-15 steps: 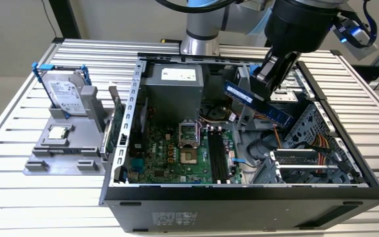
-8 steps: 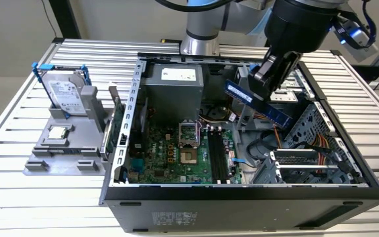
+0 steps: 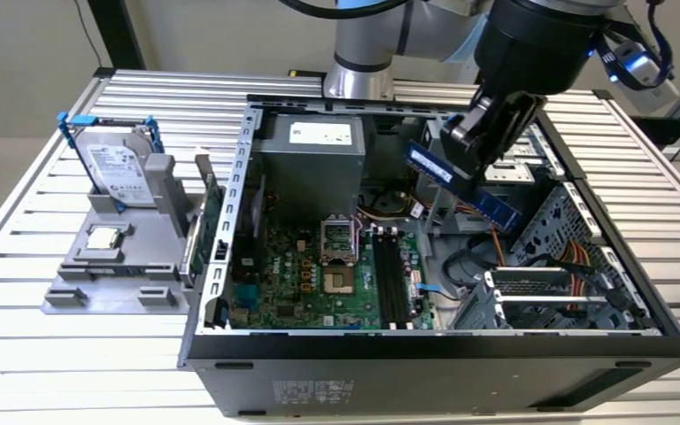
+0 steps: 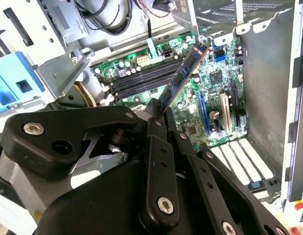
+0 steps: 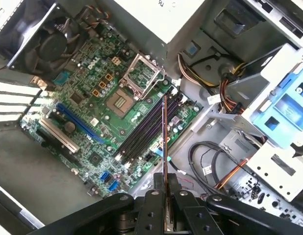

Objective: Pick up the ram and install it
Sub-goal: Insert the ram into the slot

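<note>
One ram picked up, none installed yet.
The end effector (image 5: 165, 192) clamps the ram (image 5: 164, 142), which juts out beyond its tips, above the memory slots (image 5: 144, 132); it is not yet seated.

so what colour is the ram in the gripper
The ram looks mainly blue, clearest in the exterior view.

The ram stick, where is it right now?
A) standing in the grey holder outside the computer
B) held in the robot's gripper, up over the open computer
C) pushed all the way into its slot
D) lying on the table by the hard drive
B: in the first wrist view the gripper is shut on the ram, which hangs in the air above the memory slots, not yet seated in them.
</note>
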You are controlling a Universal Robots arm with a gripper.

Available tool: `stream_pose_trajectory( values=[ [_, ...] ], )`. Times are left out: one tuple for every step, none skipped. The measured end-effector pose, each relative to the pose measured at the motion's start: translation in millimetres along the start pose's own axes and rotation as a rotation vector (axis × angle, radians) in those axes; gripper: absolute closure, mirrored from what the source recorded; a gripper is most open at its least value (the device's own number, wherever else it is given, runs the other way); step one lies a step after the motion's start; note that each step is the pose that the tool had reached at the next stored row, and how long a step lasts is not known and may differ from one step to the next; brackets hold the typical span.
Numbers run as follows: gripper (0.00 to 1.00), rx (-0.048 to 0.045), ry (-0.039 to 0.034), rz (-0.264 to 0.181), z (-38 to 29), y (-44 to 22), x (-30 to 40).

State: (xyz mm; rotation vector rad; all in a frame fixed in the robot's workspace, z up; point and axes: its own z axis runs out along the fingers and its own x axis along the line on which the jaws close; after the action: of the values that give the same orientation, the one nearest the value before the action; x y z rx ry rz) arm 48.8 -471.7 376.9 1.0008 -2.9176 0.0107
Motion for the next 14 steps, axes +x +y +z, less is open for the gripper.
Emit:
stream_pose_trajectory(
  values=[
    [1.00,-0.0006,-0.0002,0.011,0.0,0.0,0.0],
    [1.00,-0.0014,-0.0003,0.025,0.0,0.0,0.0],
    [1.00,-0.0022,-0.0005,0.038,0.0,0.0,0.0],
    [1.00,-0.0030,-0.0007,0.053,0.1,0.0,0.0],
    [1.00,-0.0038,-0.0009,0.068,0.1,0.0,0.0],
    [1.00,-0.0047,-0.0010,0.083,0.1,0.0,0.0],
    [1.00,-0.0054,-0.0012,0.096,0.1,0.0,0.0],
    [1.00,-0.0062,-0.0014,0.110,0.1,0.0,0.0],
    [1.00,-0.0069,-0.0015,0.122,0.1,0.0,0.0],
    [1.00,-0.0076,-0.0017,0.135,0.1,0.0,0.0],
    [1.00,-0.0083,-0.0018,0.147,0.1,0.0,0.0],
    [1.00,-0.0091,-0.0020,0.160,0.1,0.0,0.0],
    [1.00,-0.0097,-0.0021,0.172,0.1,0.0,0.0],
    [1.00,-0.0104,-0.0022,0.184,0.1,0.0,0.0]
  ],
)
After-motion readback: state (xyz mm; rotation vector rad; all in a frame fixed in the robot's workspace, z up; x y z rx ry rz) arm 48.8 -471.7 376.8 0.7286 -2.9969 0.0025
